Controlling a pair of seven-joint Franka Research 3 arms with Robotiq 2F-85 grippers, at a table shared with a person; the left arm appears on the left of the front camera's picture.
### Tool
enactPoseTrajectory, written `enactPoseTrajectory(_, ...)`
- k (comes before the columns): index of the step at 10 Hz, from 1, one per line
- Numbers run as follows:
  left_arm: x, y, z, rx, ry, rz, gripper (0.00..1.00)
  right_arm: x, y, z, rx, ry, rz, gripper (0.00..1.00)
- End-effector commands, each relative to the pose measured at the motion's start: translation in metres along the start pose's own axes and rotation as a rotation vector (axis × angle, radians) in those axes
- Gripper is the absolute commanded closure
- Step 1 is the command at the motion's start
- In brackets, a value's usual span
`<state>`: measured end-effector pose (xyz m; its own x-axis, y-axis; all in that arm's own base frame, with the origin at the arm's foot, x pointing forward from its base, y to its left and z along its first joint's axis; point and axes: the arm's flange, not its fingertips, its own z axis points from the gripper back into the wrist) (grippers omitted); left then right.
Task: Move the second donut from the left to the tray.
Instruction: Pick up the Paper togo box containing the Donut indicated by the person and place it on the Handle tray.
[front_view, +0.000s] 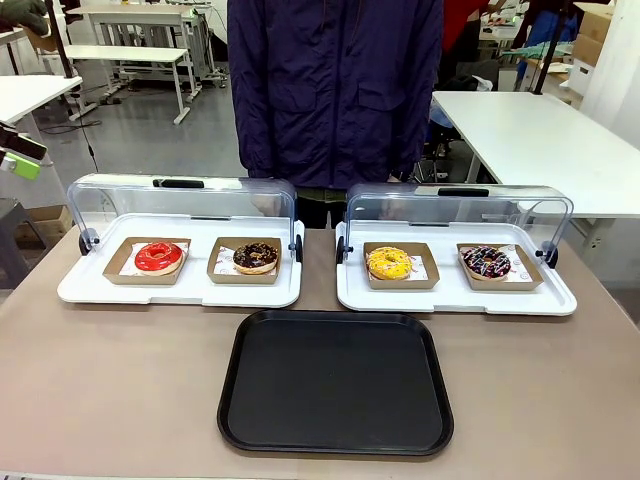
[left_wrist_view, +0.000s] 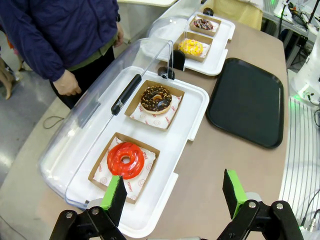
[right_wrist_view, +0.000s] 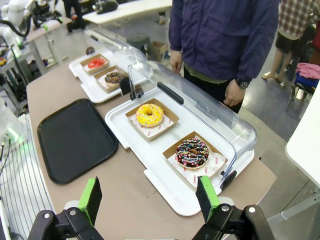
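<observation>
My left pincer (left_wrist_view: 174, 186) and right pincer (right_wrist_view: 148, 192) both stand open, holding nothing. Beyond them I see the black tray (front_view: 335, 385) on the surface (front_view: 120, 400). Farther off, the chocolate crumb donut (front_view: 256, 257) sits in its cardboard tray (front_view: 225, 275) inside the left white display tray (front_view: 180, 292), whose clear lid (front_view: 120, 200) is raised.

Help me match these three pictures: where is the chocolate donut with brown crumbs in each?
Front view: chocolate crumb donut, left-centre, right of the red donut.
Left wrist view: centre, beyond the red donut.
Right wrist view: upper left, nearer than the red donut.
Shared landmark: the black tray.
</observation>
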<state>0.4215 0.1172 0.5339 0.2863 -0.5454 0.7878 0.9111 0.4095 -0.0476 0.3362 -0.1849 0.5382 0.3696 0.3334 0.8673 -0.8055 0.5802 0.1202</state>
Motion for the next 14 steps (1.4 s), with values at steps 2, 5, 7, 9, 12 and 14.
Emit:
enactPoseTrajectory(2,0.0000,0.0006,0.0004,-0.008,-0.005,-0.014,0.00,0.0024,-0.0024,0.0000,0.000,-0.026,0.023,0.00)
enactPoseTrajectory(5,0.0000,0.0006,0.0004,-0.008,-0.005,-0.014,0.00,0.0024,-0.0024,0.0000,0.000,-0.026,0.023,0.00)
enactPoseTrajectory(7,0.0000,0.0006,0.0004,-0.008,-0.005,-0.014,0.00,0.0024,-0.0024,0.0000,0.000,-0.026,0.023,0.00)
enactPoseTrajectory(9,0.0000,0.0006,0.0004,-0.008,-0.005,-0.014,0.00,0.0024,-0.0024,0.0000,0.000,-0.026,0.023,0.00)
enactPoseTrajectory(12,0.0000,0.0006,0.0004,-0.008,-0.005,-0.014,0.00,0.0024,-0.0024,0.0000,0.000,-0.026,0.023,0.00)
enactPoseTrajectory(14,0.0000,0.0006,0.0004,-0.008,-0.005,-0.014,0.00,0.0024,-0.0024,0.0000,0.000,-0.026,0.023,0.00)
